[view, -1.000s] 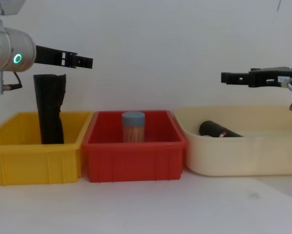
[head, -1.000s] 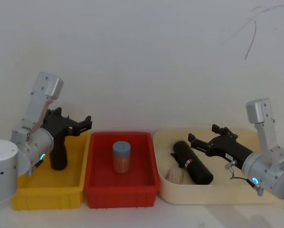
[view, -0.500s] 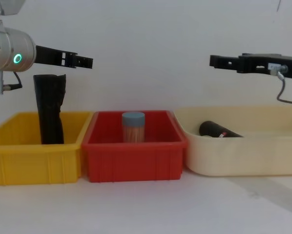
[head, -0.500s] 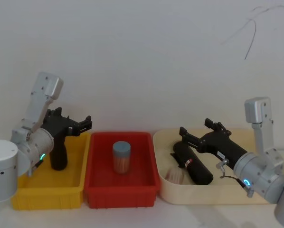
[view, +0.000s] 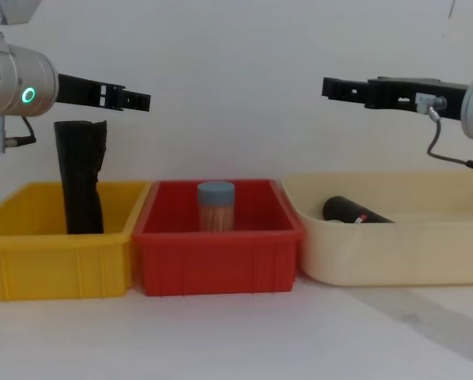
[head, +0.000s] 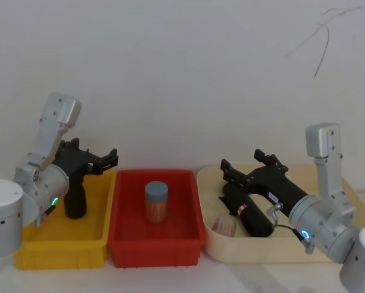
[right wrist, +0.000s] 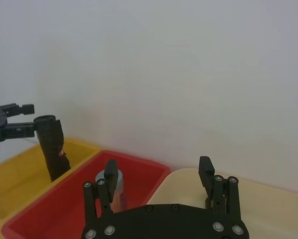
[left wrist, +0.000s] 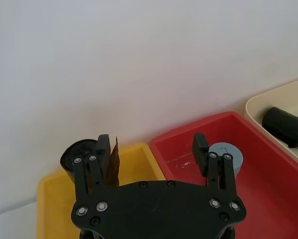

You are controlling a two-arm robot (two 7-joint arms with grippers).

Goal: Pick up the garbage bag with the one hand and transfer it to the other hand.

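Head view, items listed from left to right.

1. Left pincer (head: pixel 109 160), on the green-ringed silver-grey arm: long black fingers spread wide, nothing between them. It hangs above the yellow bin, level and pointing inward, seemingly a parked waiting pose.

2. Yellow bin (head: pixel 60 247): rigid moulded plastic, rectangular, glossy. It holds a tall black roll (head: pixel 75 198) standing upright near the middle of the bin; in the chest view its top is ragged and flared and no label can be seen.

3. Red bin (head: pixel 155 247): same moulded form, set touching the yellow one. At its middle stands a jar (head: pixel 156 202), cylindrical, with a dull grey-blue cap over a clear body of pale sticks.

4. Cream tub (head: pixel 265 250): smooth, round-cornered, wider than the bins. The garbage bag (head: pixel 248 210) lies on its side on the tub floor, a matte black cylinder with a small red-and-white band, running diagonally. A pale ribbed object (head: pixel 224 225) lies just beside its near end.

5. Right pincer (head: pixel 248 165), on the blue-ringed arm: fingers parted wide, empty, hovering above the far end of the garbage bag, not touching it. The placement suggests a line-up for a descent and grasp.

6. Surface (view: pixel 236 340): plain white, matte.
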